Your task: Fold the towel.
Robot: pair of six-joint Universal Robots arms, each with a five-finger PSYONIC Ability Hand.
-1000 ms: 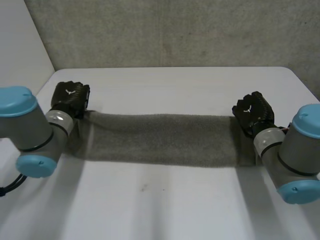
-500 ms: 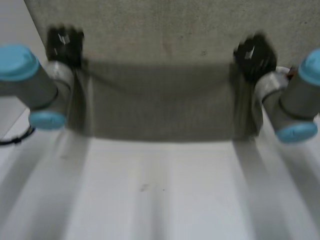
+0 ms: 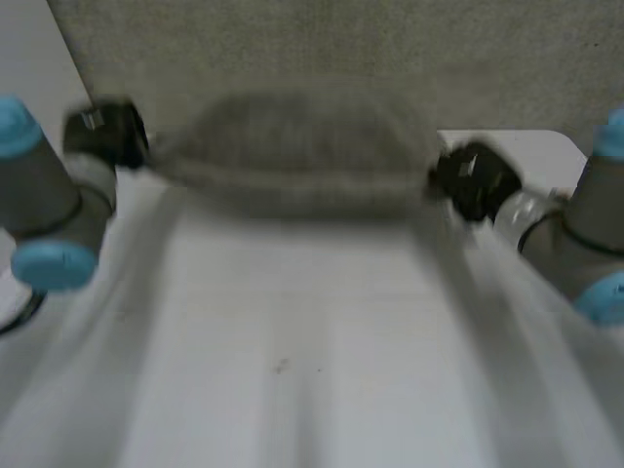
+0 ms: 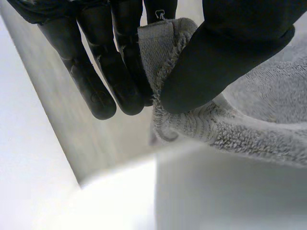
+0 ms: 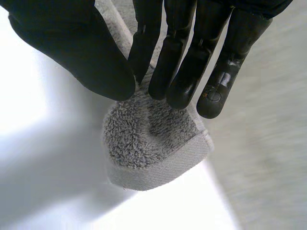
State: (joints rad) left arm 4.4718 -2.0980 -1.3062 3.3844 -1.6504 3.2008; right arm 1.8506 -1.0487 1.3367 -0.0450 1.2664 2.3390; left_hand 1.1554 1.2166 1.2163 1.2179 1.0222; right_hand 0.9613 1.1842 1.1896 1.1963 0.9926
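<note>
A grey towel [image 3: 288, 156] hangs stretched between both hands above the far part of the white table [image 3: 292, 370]. My left hand [image 3: 102, 136] pinches the towel's left corner [image 4: 160, 40] between thumb and fingers. At the other end my right hand [image 3: 473, 180] pinches the right corner [image 5: 153, 139], which sticks out below its fingertips. The towel sags a little in the middle and bulges upward at its top edge.
A grey wall [image 3: 341, 49] rises behind the table. The table's right rear corner [image 3: 546, 146] lies beside the right hand. Both arms reach forward along the table's sides.
Both hands have lifted the towel off the table and swung it up and toward the far side. The right hand has since come lower than the left.
</note>
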